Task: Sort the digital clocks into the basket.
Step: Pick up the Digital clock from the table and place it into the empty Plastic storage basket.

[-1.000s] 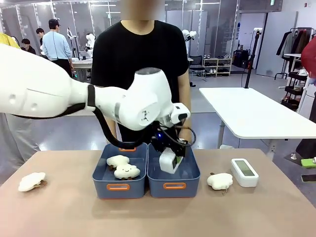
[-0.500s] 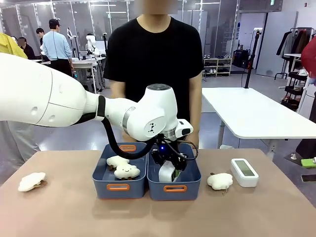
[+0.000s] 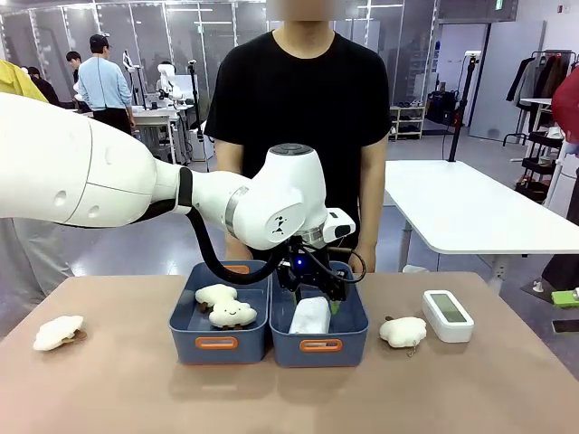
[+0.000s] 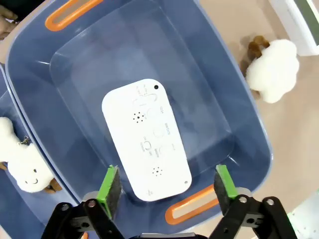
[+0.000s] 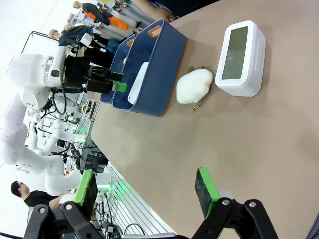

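One white digital clock (image 4: 147,138) lies back side up on the floor of the right blue basket (image 3: 351,327), leaning toward its front wall (image 3: 310,318). My left gripper (image 4: 167,185) hangs open just above the clock, its green pads (image 4: 109,184) apart and clear of it; in the front view the left gripper (image 3: 318,298) sits over the basket. The second digital clock (image 3: 448,316) rests on the table at the right, screen up (image 5: 240,55). My right gripper (image 5: 147,191) is open above bare table, well away from that clock.
A twin blue bin (image 3: 220,336) on the left holds two cloud plush toys (image 3: 232,313). More cloud plushes lie at the table's left (image 3: 58,332) and between basket and clock (image 3: 403,331). A person (image 3: 303,127) stands behind the bins.
My left gripper carried the clock down into the right basket, then opened; the clock now lies free on the basket floor. The person shifted slightly right.
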